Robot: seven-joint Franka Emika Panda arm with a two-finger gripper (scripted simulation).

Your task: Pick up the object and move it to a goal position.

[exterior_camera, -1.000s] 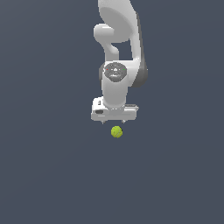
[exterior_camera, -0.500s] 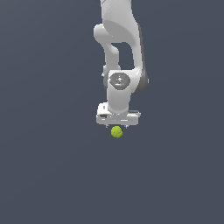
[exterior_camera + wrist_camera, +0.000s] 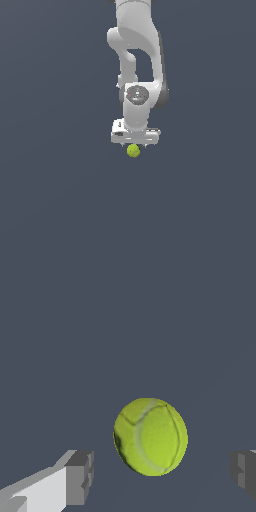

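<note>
Between the spread fingers (image 3: 79,478) of the open gripper (image 3: 160,476) sits the ball (image 3: 150,437) on the grey floor (image 3: 100,331) — touching neither pad. It looks light, slightly springy and prone to roll, so pinch across its widest middle; farther out, no containers show — only the arm (image 3: 136,55) rising above.

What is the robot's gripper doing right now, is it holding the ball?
Gripper: open, holding nothing; the ball sits between its spread fingers, touching neither.
</note>
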